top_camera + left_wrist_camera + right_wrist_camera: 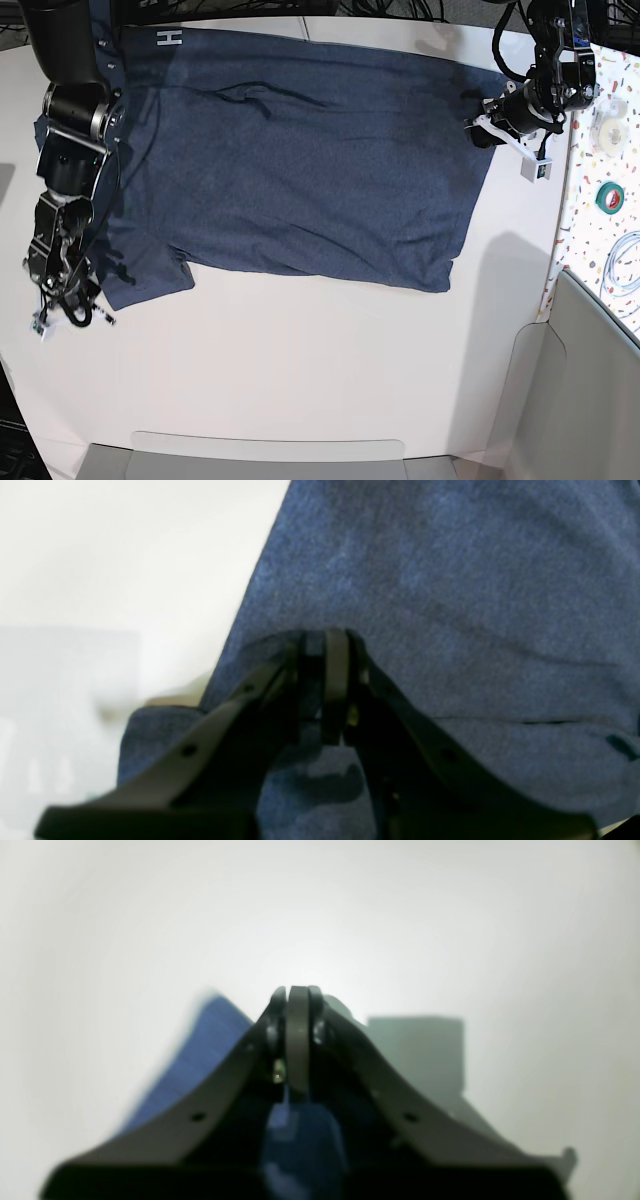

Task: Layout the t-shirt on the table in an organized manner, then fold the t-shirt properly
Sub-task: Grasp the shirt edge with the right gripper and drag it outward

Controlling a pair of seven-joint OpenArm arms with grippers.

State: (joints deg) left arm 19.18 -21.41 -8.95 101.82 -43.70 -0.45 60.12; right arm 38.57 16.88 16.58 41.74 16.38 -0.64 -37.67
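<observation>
The dark navy t-shirt point(300, 170) lies spread nearly flat on the white table point(300, 380), plain side up, with a white letter showing at its far left corner. My left gripper point(478, 130) is at the shirt's right edge, shut on nothing above the cloth; the left wrist view shows its tips point(325, 640) bare above blue fabric point(450, 605). My right gripper point(68, 300) is at the sleeve on the left. In the right wrist view its fingers point(297, 992) stand together, with blue cloth point(210, 1040) beside and below them.
A confetti-speckled strip runs along the right with a green tape roll point(610, 195) and a white roll point(608, 130). A grey panel point(590, 380) stands at the lower right, and a grey tray edge point(270, 450) lies along the front. Cables hang at the back.
</observation>
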